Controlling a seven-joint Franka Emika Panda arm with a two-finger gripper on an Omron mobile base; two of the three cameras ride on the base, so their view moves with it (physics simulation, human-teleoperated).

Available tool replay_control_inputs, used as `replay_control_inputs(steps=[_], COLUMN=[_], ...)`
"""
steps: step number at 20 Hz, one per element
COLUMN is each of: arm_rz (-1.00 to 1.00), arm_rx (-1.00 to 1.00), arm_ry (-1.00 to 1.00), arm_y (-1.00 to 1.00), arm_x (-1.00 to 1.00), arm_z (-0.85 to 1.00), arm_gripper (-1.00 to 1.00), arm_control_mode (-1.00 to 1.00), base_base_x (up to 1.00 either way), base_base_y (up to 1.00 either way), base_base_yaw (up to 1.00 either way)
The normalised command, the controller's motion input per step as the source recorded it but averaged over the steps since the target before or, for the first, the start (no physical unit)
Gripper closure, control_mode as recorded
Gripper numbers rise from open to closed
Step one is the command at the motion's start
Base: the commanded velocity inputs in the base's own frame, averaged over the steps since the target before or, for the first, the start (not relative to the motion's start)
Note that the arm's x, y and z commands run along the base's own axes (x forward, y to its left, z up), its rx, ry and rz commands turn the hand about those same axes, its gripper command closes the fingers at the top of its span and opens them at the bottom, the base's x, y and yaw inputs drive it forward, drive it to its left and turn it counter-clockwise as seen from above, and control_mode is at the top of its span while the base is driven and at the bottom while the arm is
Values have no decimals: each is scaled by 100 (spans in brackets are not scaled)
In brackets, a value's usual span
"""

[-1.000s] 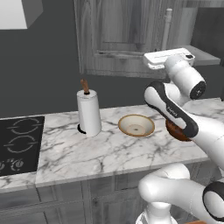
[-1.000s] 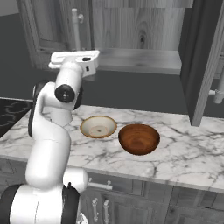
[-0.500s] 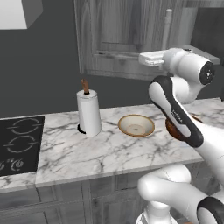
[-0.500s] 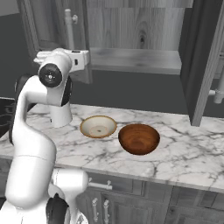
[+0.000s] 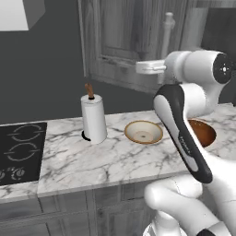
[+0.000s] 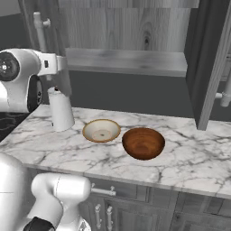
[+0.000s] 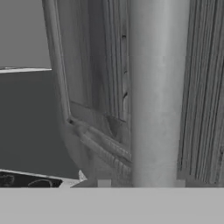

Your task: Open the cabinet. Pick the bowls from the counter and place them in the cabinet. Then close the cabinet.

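The cabinet's (image 6: 126, 61) inside and grey shelf are exposed. Its left door (image 5: 124, 41) stands swung outward, with a silver bar handle (image 5: 168, 32) (image 6: 40, 27). My gripper (image 5: 140, 68) (image 6: 61, 65) is raised right at that door. In the hand view the handle (image 7: 157, 92) runs upright, very near, and my fingertips are hidden. On the counter (image 5: 92, 161) (image 6: 189, 158) the cream bowl (image 5: 144, 132) (image 6: 101, 131) sits beside the reddish-brown bowl (image 6: 143, 143). My arm partly covers the brown bowl (image 5: 203, 131) in the left base view.
A paper towel roll (image 5: 93, 119) (image 6: 61, 110) stands left of the bowls. The black cooktop (image 5: 18, 152) lies at the far left. The right cabinet door (image 6: 210, 63) hangs open over the counter's right end. Drawer fronts (image 6: 108, 212) run below the counter.
My arm has swung left with the hand at the left door's handle. The door and handle moved left with it, opening wider. The bowls have not moved.
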Motion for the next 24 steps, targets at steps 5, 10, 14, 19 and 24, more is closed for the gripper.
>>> replay_control_inputs(steps=[5, 10, 14, 19, 24], arm_rz=[-5, -9, -12, -9, -1], arm_rx=[12, 28, 31, 25, 18], arm_ry=[-3, -6, -7, -9, 3], arm_y=[87, 68, 0, -58, -98], arm_x=[-100, -100, -98, -71, -16], arm_z=[-24, -16, 0, 10, 33], arm_gripper=[100, 100, -100, -100, -100], arm_control_mode=[-100, -100, -100, -100, -100], base_base_x=[0, 0, 0, 0, 0], base_base_y=[0, 0, 0, 0, 0], base_base_yaw=[0, 0, 0, 0, 0])
